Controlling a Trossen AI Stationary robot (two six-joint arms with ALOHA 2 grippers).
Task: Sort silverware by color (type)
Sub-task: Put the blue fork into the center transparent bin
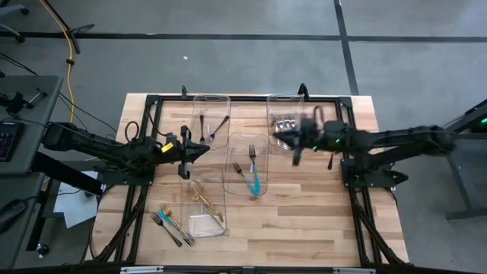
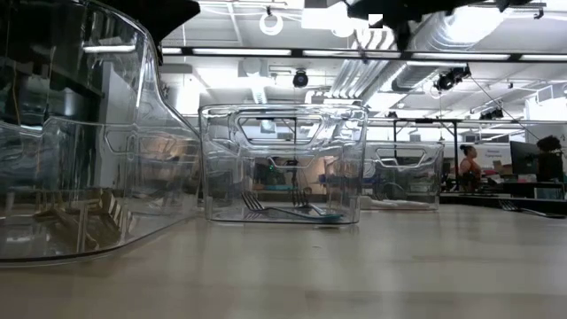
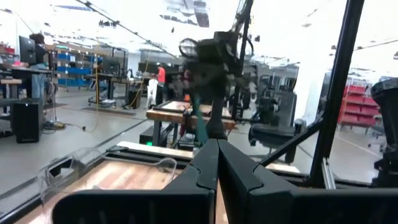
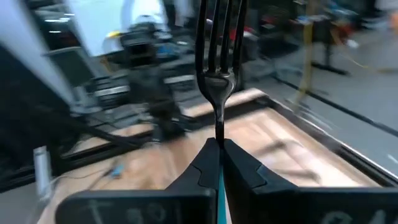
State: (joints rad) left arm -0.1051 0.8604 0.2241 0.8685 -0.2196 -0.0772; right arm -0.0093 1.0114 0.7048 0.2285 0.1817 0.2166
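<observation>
Right pincer (image 4: 219,152) clamps slim shiny teal-handled fork (image 4: 217,68); tines up

A light wooden surface (image 1: 304,221) stands on a grey concrete floor (image 1: 228,61) crossed by dark lines. Beyond it lies an open workshop with bright ceiling lights (image 2: 266,51), exposed ducts (image 2: 390,53), workbenches (image 3: 186,115), blue shelving (image 3: 71,65), and a person (image 2: 467,164) standing far off.

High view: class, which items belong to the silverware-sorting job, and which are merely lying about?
Job:
- fork, held by the right gripper
- teal fork
- gold cutlery
- black cutlery
- silver cutlery
- loose forks

Lying about:
- yellow cable
- keyboard
</observation>
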